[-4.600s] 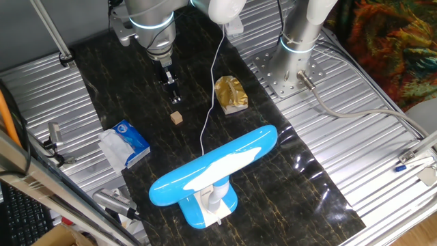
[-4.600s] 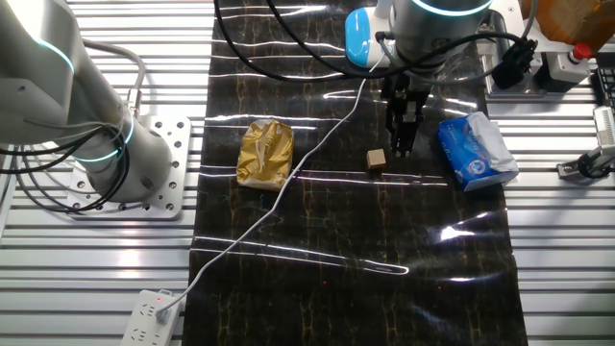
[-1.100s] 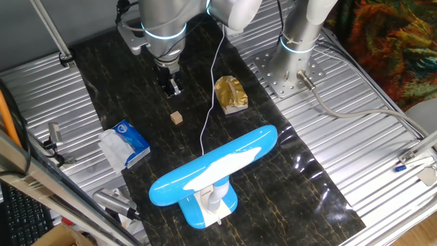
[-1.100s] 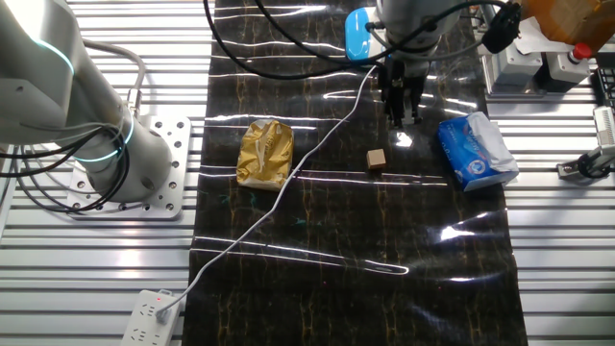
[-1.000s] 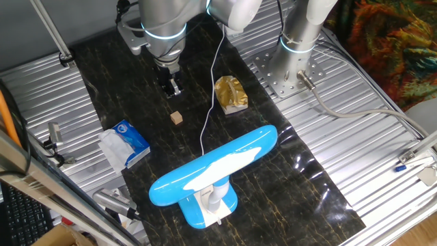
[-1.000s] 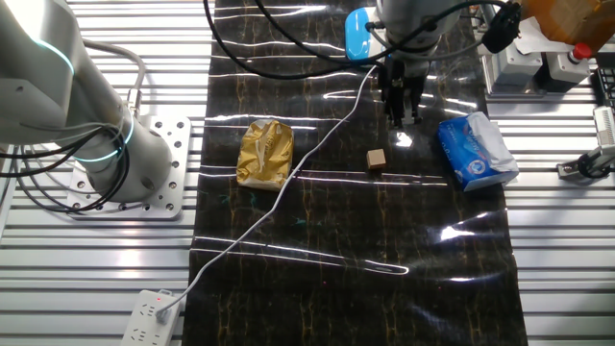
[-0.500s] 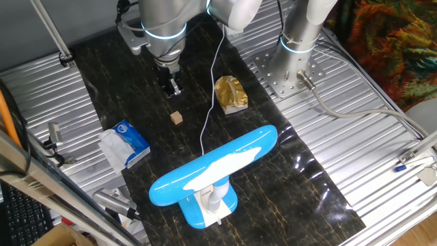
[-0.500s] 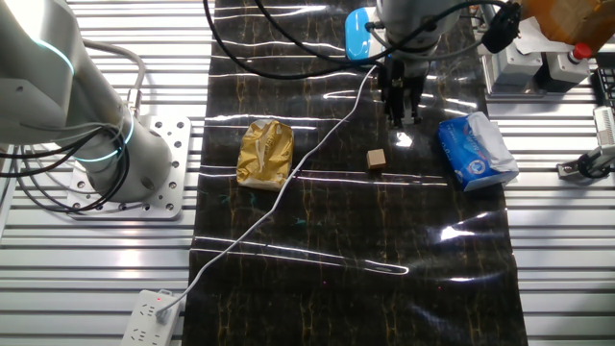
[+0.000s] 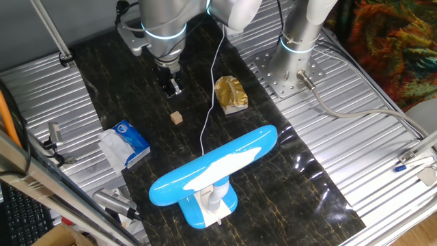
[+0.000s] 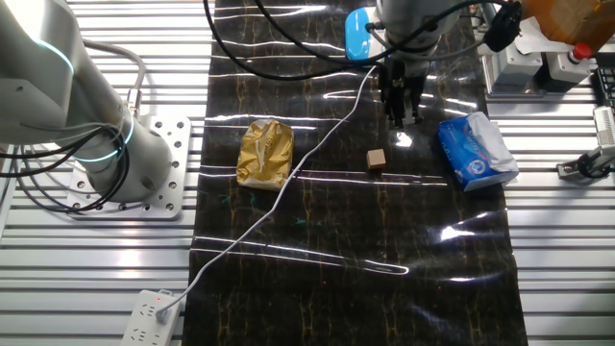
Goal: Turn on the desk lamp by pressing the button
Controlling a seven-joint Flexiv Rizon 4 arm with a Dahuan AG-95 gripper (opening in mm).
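Low on the dark mat [image 9: 287,184], the desk lamp [image 9: 215,171] stands with its long blue-and-white head slanting over its base, and its thin white cord [image 9: 213,82] runs away past a crumpled gold packet [image 9: 231,93]. Well apart from the lamp, beyond a small tan block [image 9: 177,117], the gripper [image 9: 174,89] points down above the mat; whether its fingers are apart or together cannot be told. A blue-and-white tissue pack [image 9: 126,143] lies beside the lamp's head, toward the mat's edge.

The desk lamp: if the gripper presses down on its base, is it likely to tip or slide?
The desk lamp may be top-heavy: its long oval head overhangs a smaller base, so an off-centre press could rock it. It looks like light plastic, so it might slide on the glossy mat.
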